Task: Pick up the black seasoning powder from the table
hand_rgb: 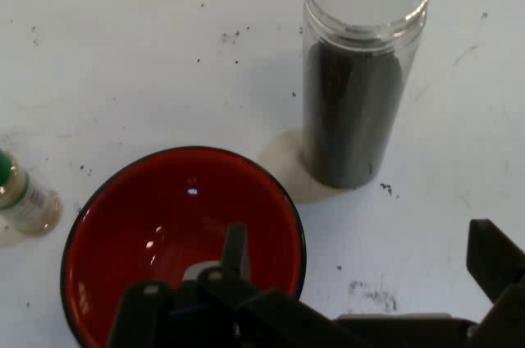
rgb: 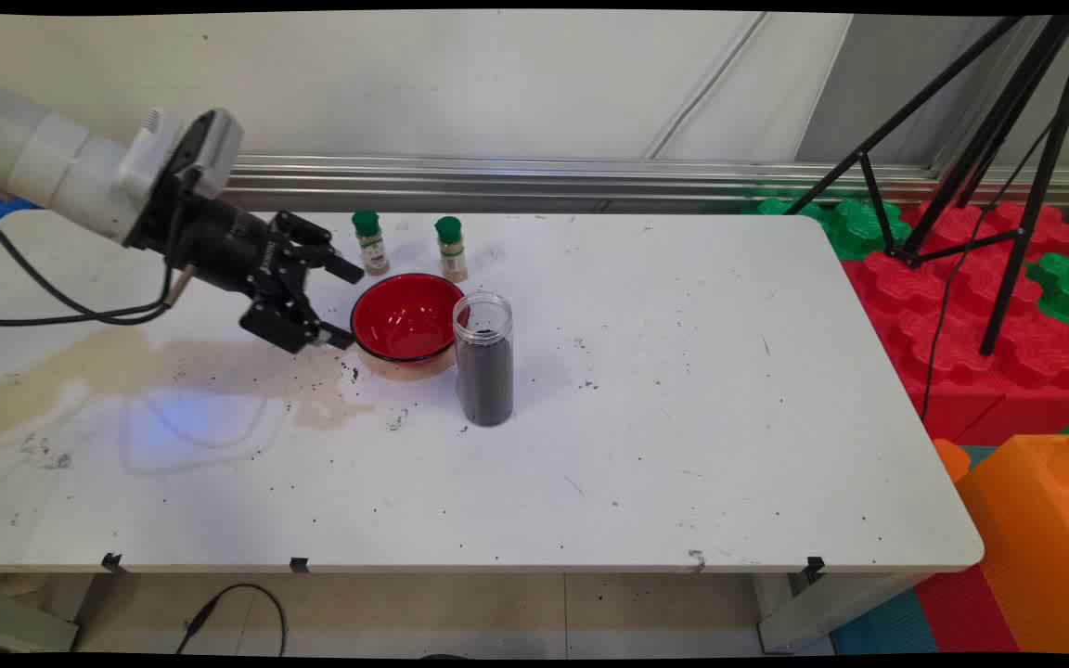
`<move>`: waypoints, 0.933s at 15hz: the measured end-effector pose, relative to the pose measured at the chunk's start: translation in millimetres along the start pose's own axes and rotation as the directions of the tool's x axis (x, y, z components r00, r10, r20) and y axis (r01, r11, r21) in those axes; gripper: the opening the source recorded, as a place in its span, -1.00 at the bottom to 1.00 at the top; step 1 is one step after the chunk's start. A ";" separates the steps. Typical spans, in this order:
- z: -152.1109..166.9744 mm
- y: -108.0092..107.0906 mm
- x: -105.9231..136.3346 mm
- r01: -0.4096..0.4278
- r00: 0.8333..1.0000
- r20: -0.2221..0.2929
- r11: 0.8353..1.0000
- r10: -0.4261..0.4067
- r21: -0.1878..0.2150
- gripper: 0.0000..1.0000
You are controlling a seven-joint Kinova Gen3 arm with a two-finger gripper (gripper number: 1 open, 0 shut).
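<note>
**Gripper moving slowly, wide open, near the red bowl**

So the black two-finger gripper (rgb: pixel 335 301) is hanging over the white table (rgb: pixel 683 445), just left of a red bowl (rgb: pixel 403 317) with a black rim. Its fingers are spread wide apart and there's nothing between them: one fingertip sits up near the back spice jar, the other is well above the table, near the bowl's left edge in the picture.

From the hand view the gripper (hand_rgb: pixel 361 274) looks down over the bowl (hand_rgb: pixel 156 200), which has a glossy red inside. One finger (hand_rgb: pixel 235 251) shows over the bowl's interior and the other is off at the right edge of that picture, well clear of it.

Just right of the bowl, nearly touching it, stands a tall clear jar (rgb: pixel 483 357) with no lid, upright, filled most of the way with something dark and grainy. In the hand view the jar (hand_rgb: pixel 357 77) has a pale stain round its foot.

Behind the bowl are two small spice jars with green caps, both upright: the left spice jar (rgb: pixel 369 241) and the right spice jar (rgb: pixel 451 248).

The tabletop has a tan stain (rgb: pixel 126 362) left of the bowl and dark specks scattered about. Off the table's right end there's a black tripod (rgb: pixel 980 167) standing on big red and green foam blocks (rgb: pixel 961 306).
</note>
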 end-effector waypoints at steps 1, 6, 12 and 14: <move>5.4 -0.4 1.9 0.001 1.000 -0.005 1.000 -0.001 -0.002 1.00; 27.3 -1.7 5.6 0.002 1.000 -0.028 1.000 -0.003 -0.012 1.00; 52.0 -3.3 5.1 -0.008 0.998 -0.059 0.999 0.007 -0.030 1.00; 59.8 -3.7 3.9 -0.011 0.997 -0.072 0.999 0.008 -0.038 1.00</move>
